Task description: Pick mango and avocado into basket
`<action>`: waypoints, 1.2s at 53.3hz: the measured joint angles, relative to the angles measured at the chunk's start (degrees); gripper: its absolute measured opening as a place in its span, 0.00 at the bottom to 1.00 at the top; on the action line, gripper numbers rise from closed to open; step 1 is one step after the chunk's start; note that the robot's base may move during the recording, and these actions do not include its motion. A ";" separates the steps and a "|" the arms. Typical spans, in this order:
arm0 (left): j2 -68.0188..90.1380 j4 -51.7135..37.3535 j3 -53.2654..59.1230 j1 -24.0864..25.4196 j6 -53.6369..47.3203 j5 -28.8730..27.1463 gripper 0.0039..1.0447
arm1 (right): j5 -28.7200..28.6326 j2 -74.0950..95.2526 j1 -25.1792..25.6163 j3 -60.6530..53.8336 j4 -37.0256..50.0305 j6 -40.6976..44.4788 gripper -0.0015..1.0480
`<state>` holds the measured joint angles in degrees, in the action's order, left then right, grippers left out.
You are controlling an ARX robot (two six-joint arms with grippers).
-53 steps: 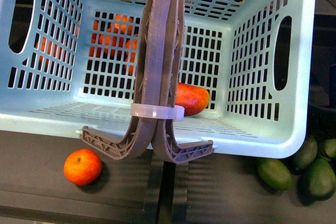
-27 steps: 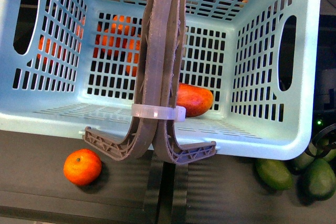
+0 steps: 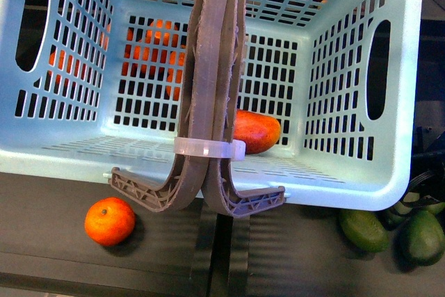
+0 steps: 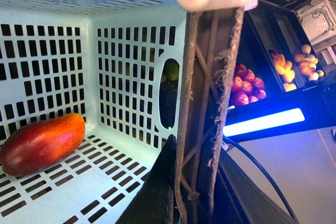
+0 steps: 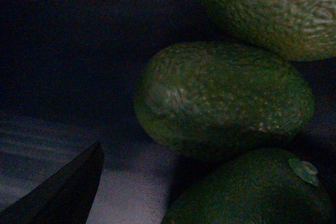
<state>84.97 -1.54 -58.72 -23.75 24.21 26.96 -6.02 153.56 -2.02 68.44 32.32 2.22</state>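
The light teal basket (image 3: 69,161) fills the front view, its two grey-brown handles (image 3: 212,67) raised together and zip-tied. A red-orange mango (image 3: 256,131) lies on the basket floor, and the left wrist view also has the mango (image 4: 42,142). My left gripper (image 4: 195,192) is shut on the basket's handles. Green avocados (image 3: 363,231) lie on the dark shelf under the basket's right corner. In the dim right wrist view an avocado (image 5: 220,98) is close ahead among others. My right gripper is open; only one dark finger (image 5: 68,190) shows, apart from the fruit.
A small orange (image 3: 110,221) sits on the dark shelf below the basket's left side. More oranges (image 3: 149,39) show through the far lattice. Bins of red apples (image 4: 244,85) and a blue-lit strip (image 4: 262,123) lie beyond the basket.
The basket has barely moved in the front view. A dark cable has come into view at the right edge above the avocados.
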 joint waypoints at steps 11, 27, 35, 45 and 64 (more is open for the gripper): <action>0.00 0.00 0.00 0.00 0.00 0.00 0.12 | 0.37 0.00 0.00 -0.55 0.72 0.04 0.93; 0.00 0.00 0.00 0.02 0.00 -0.07 0.12 | 0.74 0.00 0.00 -2.34 1.53 -0.02 0.63; 0.00 0.00 0.00 0.00 0.00 -0.04 0.12 | 0.74 0.00 0.00 -2.60 2.36 -0.17 0.54; 0.00 0.00 0.00 0.00 0.02 -0.02 0.12 | 0.70 -0.68 0.22 -3.06 2.58 -0.94 0.54; 0.00 0.00 0.00 0.00 0.00 -0.04 0.12 | -1.53 -14.45 3.78 -8.41 3.32 -3.63 0.53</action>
<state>84.97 -1.54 -58.72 -23.75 24.21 26.92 -7.55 139.11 1.76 60.03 35.64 -1.41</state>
